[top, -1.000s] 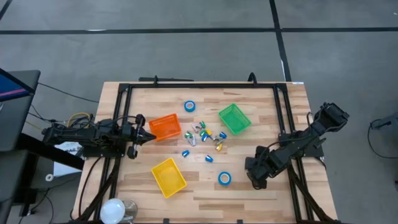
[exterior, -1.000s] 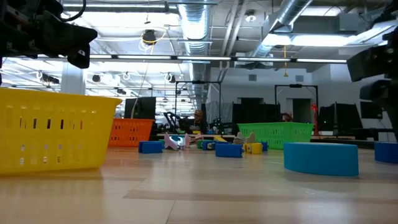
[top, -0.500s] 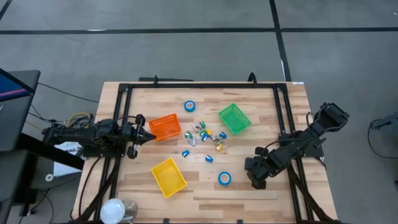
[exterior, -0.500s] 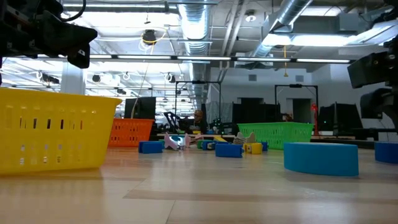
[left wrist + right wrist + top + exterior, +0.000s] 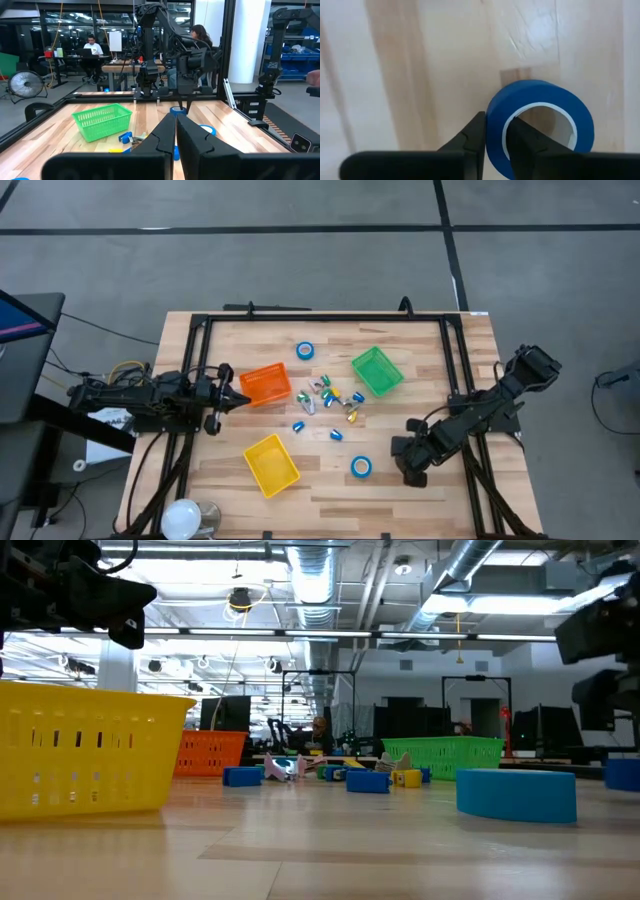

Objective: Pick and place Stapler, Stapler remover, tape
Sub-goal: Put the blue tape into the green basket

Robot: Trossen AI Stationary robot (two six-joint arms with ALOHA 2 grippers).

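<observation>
The right gripper [image 5: 495, 142] pinches the wall of a tape roll [image 5: 540, 127] lifted just off the table [image 5: 420, 350] at its right near side, one finger inside the ring, while the left gripper [image 5: 243, 400] waits shut beside the orange bin [image 5: 266, 383].

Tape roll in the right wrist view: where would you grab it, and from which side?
The blue tape roll is held just above the table with its pale core open upward. It is best gripped by its wall from straight above, with one finger inside the core and one outside. The right gripper straddles the wall this way.
</observation>
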